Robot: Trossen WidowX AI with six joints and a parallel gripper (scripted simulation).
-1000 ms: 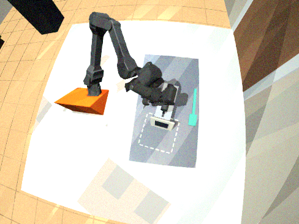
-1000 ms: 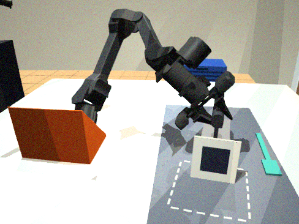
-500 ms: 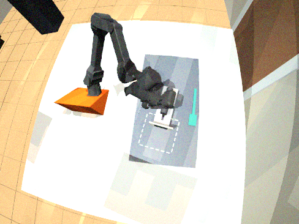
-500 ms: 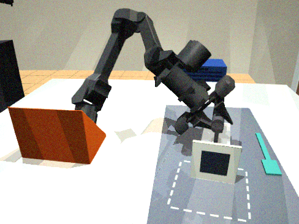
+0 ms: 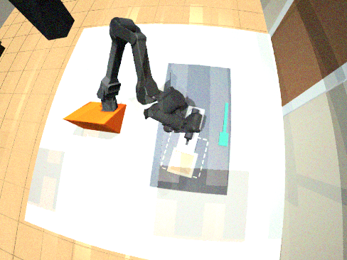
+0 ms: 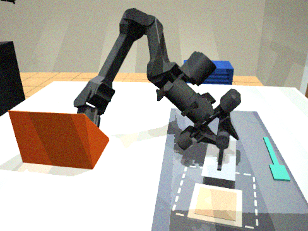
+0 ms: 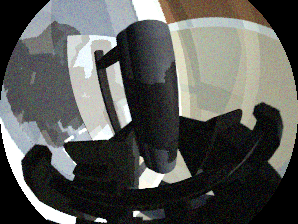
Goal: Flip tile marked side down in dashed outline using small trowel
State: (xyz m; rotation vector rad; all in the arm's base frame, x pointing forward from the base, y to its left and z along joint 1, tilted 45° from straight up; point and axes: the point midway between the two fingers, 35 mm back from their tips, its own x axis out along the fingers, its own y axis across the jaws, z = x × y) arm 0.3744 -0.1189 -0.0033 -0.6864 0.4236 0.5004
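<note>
My gripper is shut on the black handle of the trowel. The trowel's long pale blade extends over the back of the dashed outline, with a dark shadow below its front edge. The cream tile looks flat on the mat, a tan square showing on its upper face and no dark mark in sight. It lies within the outline's sides, its near edge over the near dashed line. A gap shows between blade and tile in the exterior view.
A teal spatula-like tool lies on the mat's right side. A large orange wedge stands at the left by the arm's base. A blue crate is beyond the table's back edge.
</note>
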